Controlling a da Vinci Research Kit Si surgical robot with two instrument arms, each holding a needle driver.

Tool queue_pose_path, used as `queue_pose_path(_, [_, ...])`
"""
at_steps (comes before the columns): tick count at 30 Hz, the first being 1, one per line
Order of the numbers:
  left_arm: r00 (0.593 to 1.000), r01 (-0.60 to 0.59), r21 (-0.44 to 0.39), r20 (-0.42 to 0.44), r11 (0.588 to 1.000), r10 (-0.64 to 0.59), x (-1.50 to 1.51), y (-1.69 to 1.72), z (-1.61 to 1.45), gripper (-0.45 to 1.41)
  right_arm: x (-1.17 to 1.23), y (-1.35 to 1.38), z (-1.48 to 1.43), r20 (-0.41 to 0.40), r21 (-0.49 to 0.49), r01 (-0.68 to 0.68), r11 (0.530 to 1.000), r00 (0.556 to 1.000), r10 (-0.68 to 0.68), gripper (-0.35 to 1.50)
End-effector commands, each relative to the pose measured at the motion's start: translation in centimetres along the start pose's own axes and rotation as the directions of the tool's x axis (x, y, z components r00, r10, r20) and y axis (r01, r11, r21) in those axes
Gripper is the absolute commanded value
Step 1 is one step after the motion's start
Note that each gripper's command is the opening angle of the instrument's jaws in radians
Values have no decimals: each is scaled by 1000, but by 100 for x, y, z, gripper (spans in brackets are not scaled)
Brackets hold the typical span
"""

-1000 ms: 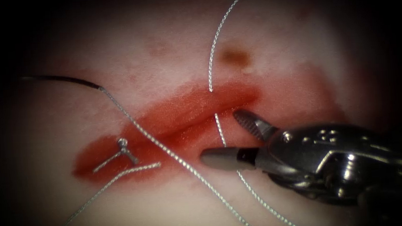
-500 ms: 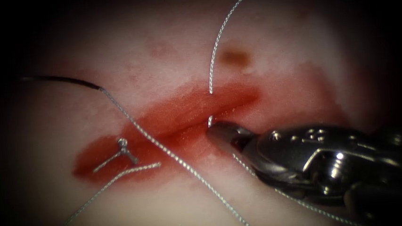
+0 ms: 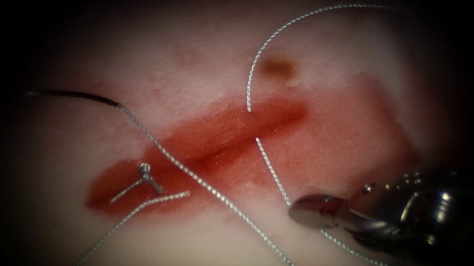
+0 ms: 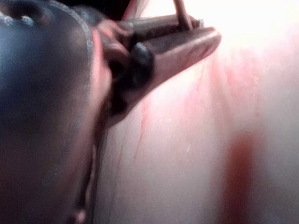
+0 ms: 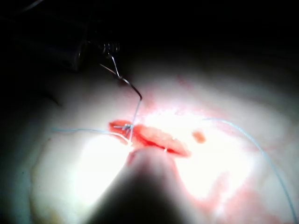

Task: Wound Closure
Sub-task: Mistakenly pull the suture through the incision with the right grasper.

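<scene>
Right pincer: closed on the thread below the cut, drawn back from the wound since a second ago.
Left pincer: closed on the needle, which is out of the tissue (grip point along its curve unclear).
Handling, a judgement: pull steadily along the thread's line so the stitch does not tear the edge.
Pose: right shaft enters low from the right.
Knot: sits at the cut's left end.

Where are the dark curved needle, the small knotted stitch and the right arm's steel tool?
dark curved needle (image 3: 73, 94), endoscope view, mid-curve, lying left of the cut.
small knotted stitch (image 3: 145, 169), endoscope view, on the knot, at the cut's left end.
right arm's steel tool (image 3: 316, 211), endoscope view, shut tip, gripping thread (image 3: 270, 164).
</scene>
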Motion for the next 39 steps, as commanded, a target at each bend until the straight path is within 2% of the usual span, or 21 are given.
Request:
queue_pose_path(1, [1000,-4,5,4,1000,4,-5,-10,-5,-45,6,-6,-3,18,-1,4,1000,1000,-4,-35])
queue_pose_path(6, [1000,-5,5,3,1000,5,-5,-10,-5,-45,-15,-8,-18,171,-12,-10,1000,985,12,-35])
queue_pose_path(11, [1000,-5,5,4,1000,5,-4,-11,-5,-45,-29,-9,-31,241,-10,-27,1000,970,28,-35])
queue_pose_path(14, [1000,-5,3,1,1000,5,-4,-11,-4,-45,-36,-9,-36,322,1,-60,998,945,57,-35])
queue_pose_path(18, [1000,-6,3,0,1000,6,-4,-11,-4,-45,-49,-10,-42,355,6,-69,998,933,63,-35])
queue_pose_path(23, [1000,-7,2,0,1000,7,-4,-11,-4,-45,-68,-7,-48,464,6,-103,995,881,88,-35])
queue_pose_path(26, [1000,-7,2,-1,1000,7,-4,-11,-4,-45,-82,-5,-52,488,-5,-120,993,866,107,-35])
queue_pose_path(28, [1000,-7,2,-1,1000,7,-4,-11,-4,-45,-94,-3,-59,551,-14,-161,987,822,142,-35])
queue_pose_path(39, [1000,-8,4,-3,1000,8,-4,-11,-4,-45,-127,0,-75,673,-62,-238,969,707,216,-35])
